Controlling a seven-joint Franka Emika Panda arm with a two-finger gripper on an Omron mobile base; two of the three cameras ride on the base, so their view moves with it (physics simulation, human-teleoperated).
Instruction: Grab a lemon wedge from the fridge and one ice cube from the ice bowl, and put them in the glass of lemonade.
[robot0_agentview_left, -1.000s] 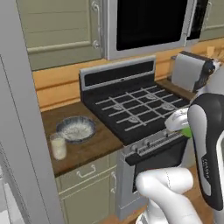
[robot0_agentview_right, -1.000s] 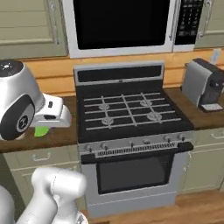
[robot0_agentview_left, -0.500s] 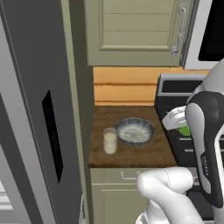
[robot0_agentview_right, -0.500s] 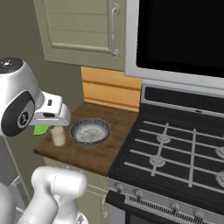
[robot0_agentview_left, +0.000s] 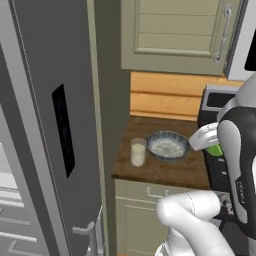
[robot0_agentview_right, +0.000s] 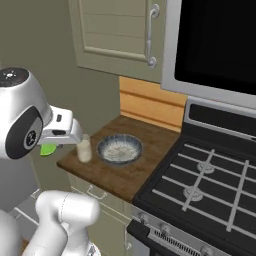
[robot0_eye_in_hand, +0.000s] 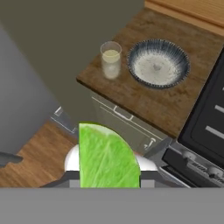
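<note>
The gripper (robot0_agentview_left: 214, 148) is clamped on the lemon wedge (robot0_eye_in_hand: 107, 158), which sits between its fingers, held in the air off the counter's front edge. On the wooden counter (robot0_eye_in_hand: 144, 98), the glass of lemonade (robot0_eye_in_hand: 111, 59) stands just beside the ice bowl (robot0_eye_in_hand: 158, 64), well apart from the wedge.

Down the hand we look, and the lemon wedge (robot0_eye_in_hand: 107, 157) looms large and bright green right up close, flat edge upright. Beyond it, the wooden worktop (robot0_eye_in_hand: 144, 100) carries the glass of lemonade (robot0_eye_in_hand: 111, 59), upright near the worktop's corner. Just beside the glass sits the speckled ice bowl (robot0_eye_in_hand: 158, 63), apart from it. The stove (robot0_eye_in_hand: 208, 131) butts against the worktop's far side from the glass.
</note>
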